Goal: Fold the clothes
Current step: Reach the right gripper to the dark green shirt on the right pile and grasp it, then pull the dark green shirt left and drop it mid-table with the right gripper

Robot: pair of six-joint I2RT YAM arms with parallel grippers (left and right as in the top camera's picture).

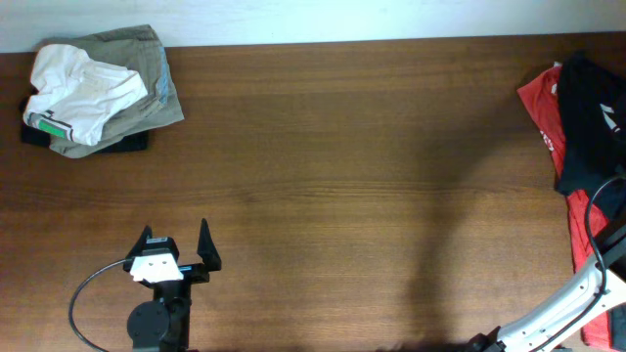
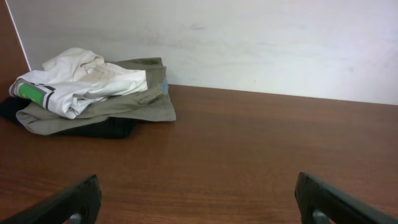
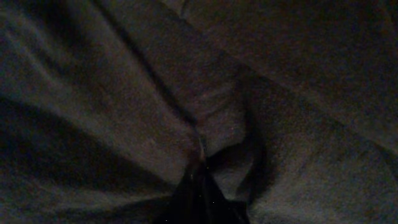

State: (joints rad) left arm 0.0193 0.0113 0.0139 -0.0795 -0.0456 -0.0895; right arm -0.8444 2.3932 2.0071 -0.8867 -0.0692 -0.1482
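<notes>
- Right tool (image 3: 200, 193) buried in crumpled black cotton T-shirt (image 3: 112, 93); clamped.
- Left tool (image 1: 176, 240) apart, empty.
- Judged light, limp, drapes freely; take hold at an edge, collar or hem.

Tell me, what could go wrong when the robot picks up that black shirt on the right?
1. The black shirt lies crumpled on a red garment, so the pull may drag the red one along.
2. The right gripper is buried in dark folds; it might pinch a bunch, not an edge, leaving the shirt tangled.
3. The left gripper sits open far away, so one arm alone might lift it lopsided.
</notes>
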